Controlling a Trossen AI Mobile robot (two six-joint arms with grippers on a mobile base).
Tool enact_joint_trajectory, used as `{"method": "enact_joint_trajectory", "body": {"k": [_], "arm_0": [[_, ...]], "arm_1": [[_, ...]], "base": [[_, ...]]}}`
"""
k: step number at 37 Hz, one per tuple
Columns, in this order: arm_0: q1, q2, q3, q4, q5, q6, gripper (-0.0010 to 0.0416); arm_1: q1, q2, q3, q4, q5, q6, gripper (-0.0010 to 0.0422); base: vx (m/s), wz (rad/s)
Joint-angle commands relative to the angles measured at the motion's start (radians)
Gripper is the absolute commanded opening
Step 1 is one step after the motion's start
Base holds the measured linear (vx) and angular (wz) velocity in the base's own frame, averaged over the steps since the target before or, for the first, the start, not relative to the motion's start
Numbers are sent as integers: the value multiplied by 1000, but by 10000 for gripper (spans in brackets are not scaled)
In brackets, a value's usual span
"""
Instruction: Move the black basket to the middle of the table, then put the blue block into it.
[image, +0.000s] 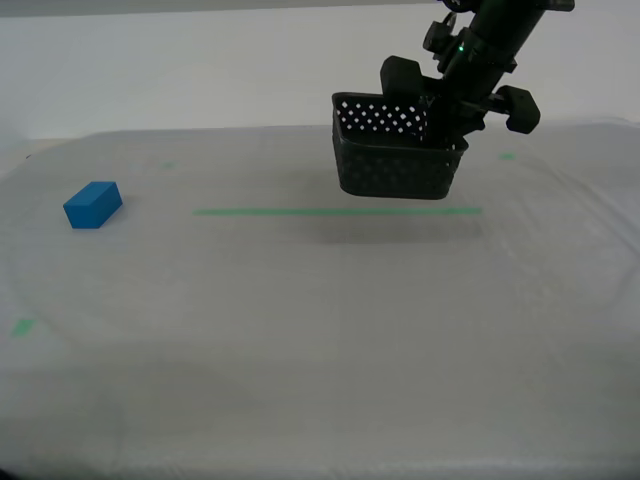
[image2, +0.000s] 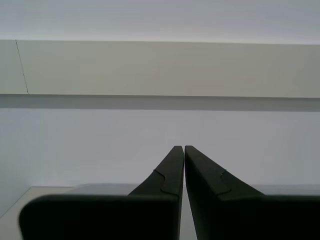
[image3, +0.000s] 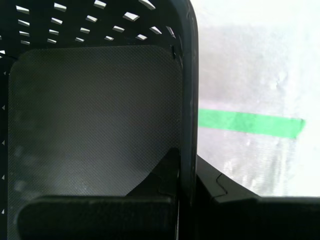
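The black basket (image: 398, 152) hangs tilted above the table (image: 320, 330), over the green tape line (image: 337, 211), toward the exterior view's right. My first gripper (image3: 186, 172) is shut on the basket's wall (image3: 187, 90), one finger inside and one outside. The basket's floor (image3: 90, 115) holds nothing. The blue block (image: 93, 204) lies on the table at the exterior view's left, far from the basket. My second gripper (image2: 183, 150) is shut on nothing and faces a pale wall; it does not show in the exterior view.
Small green tape marks (image: 22, 326) sit near the table's edges. The green tape line (image3: 250, 123) runs under the basket. A white wall (image: 200, 60) stands behind the table.
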Motion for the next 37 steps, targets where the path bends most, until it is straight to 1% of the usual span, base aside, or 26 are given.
{"method": "enact_joint_trajectory", "body": {"k": [1, 6, 8, 11, 15, 22, 26, 30, 33, 37], "arm_0": [[4, -1, 24, 4, -5, 13, -1], [6, 11, 72, 4, -3, 21, -1], [6, 11, 85, 10, -4, 35, -1], [6, 11, 94, 41, -3, 40, -1], [6, 11, 122, 38, -7, 47, -1], [6, 11, 132, 38, -13, 63, -1], [8, 11, 128, 43, -18, 84, -1], [8, 43, 140, 48, -19, 90, -1], [13, 93, 165, 40, -42, 91, -1], [26, 144, 197, 26, -44, 87, -1]], "arm_1": [[0, 0, 0, 6, 0, 2, 0], [0, 0, 1, 6, 0, 2, 0], [0, 0, 0, 6, -1, 2, 0], [0, 0, 1, 6, -1, 2, 0], [0, 0, 0, 6, 0, 2, 0], [0, 0, 0, 6, 0, 2, 0], [0, 0, 1, 6, 0, 2, 0], [0, 0, 1, 4, 0, 2, 0], [0, 0, 1, 3, 0, 2, 0], [0, 0, 0, 3, -1, 2, 0]], "base": [[0, 0], [0, 0], [0, 0], [0, 0], [0, 0], [0, 0], [0, 0], [0, 0], [0, 0], [0, 0]]}}
